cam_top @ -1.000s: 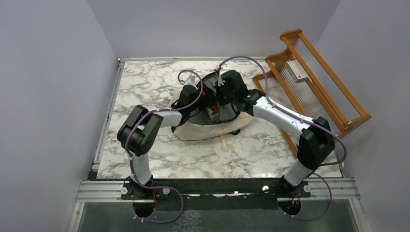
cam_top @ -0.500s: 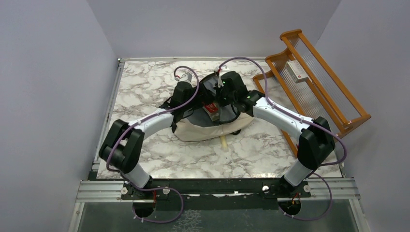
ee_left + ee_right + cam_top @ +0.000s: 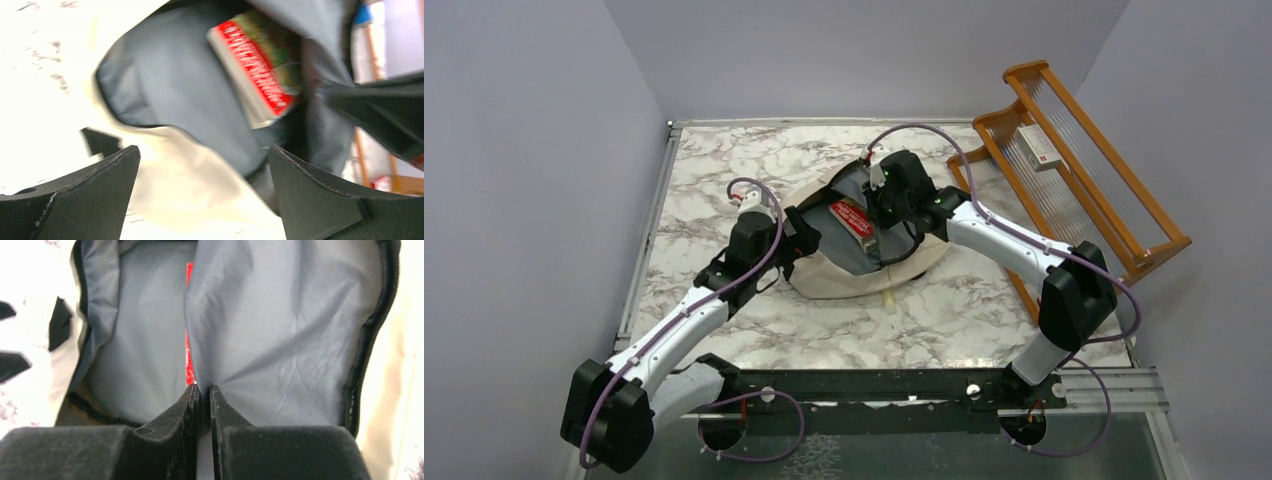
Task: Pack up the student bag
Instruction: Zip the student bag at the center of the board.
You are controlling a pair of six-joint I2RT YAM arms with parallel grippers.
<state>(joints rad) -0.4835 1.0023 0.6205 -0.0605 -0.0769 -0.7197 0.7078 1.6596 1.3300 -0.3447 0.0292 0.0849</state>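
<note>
The student bag (image 3: 849, 278), cream with grey lining, lies open in the middle of the table. A red book (image 3: 850, 216) lies inside it on the lining, and it also shows in the left wrist view as the red book (image 3: 255, 70). My left gripper (image 3: 802, 240) hovers at the bag's left rim, open wide. The cream fabric (image 3: 200, 175), the grey lining and the red book show below my left gripper (image 3: 204, 150), and its fingers hold nothing. My right gripper (image 3: 877, 214) is at the bag's far right side. In its wrist view the right gripper (image 3: 204, 386) is nearly closed on a fold of the grey lining (image 3: 280, 315).
A wooden rack (image 3: 1114, 225) stands at the right edge of the table, with a white and red box (image 3: 1036, 146) on it. A pale stick-like object (image 3: 890, 298) pokes out under the bag's near side. A black strap end (image 3: 100, 141) lies by the left fingers.
My left arm has drawn back left and toward the near edge, out of the bag, and its gripper has opened wide. The red book now lies uncovered inside. The right gripper stays at the lining.
</note>
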